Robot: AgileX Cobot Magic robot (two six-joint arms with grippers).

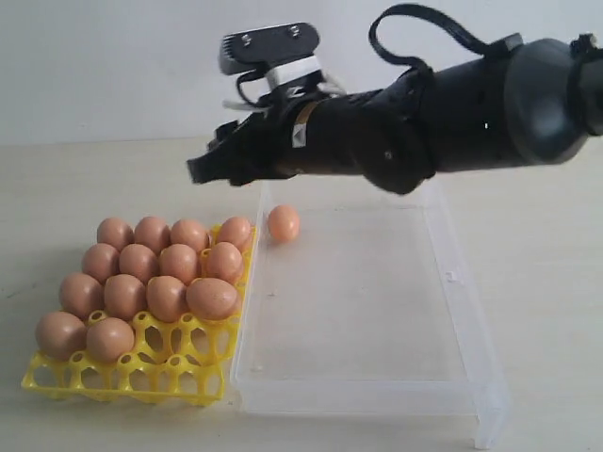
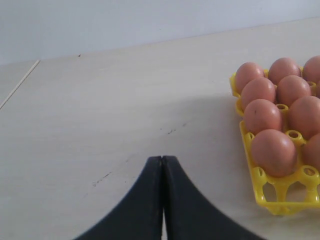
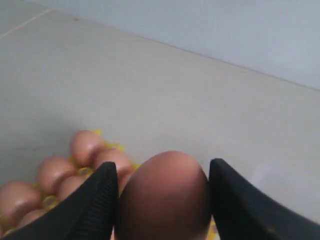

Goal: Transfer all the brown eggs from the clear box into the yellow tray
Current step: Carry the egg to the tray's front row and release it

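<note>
**Exterior view.** The right arm reaches leftward over the clear box [image 1: 358, 400]. The right pincer [image 1: 200, 170] hangs high above the line where the box meets the yellow tray [image 1: 143, 325]. Brown eggs [image 1: 166, 297] fill most of the tray's cups, and open cups show along its near edge. A lone egg [image 1: 284, 223] lies on the box floor at the far corner, just beside the tray. From this side it is not possible to tell what the pincer carries. Tray and box both rest on the bench [image 1: 546, 282].

**Left wrist view.** The left pincer [image 2: 162, 190] is fully closed with its fingers pressed flat together and nothing between them. It hovers over bare bench, with a corner of the tray and several seated eggs nearby.

**Right wrist view.** The right pincer's jaws stand wide apart around a carried egg [image 3: 165, 200], with one finger against each flank of the shell. Blurred eggs in the tray show below.

The step in hand looks like the carry from box to tray. The next move calls for a slow descent over one open cup, keeping clear of the neighbouring shells. The pincer would then need to release gently and return for the lone egg.
</note>
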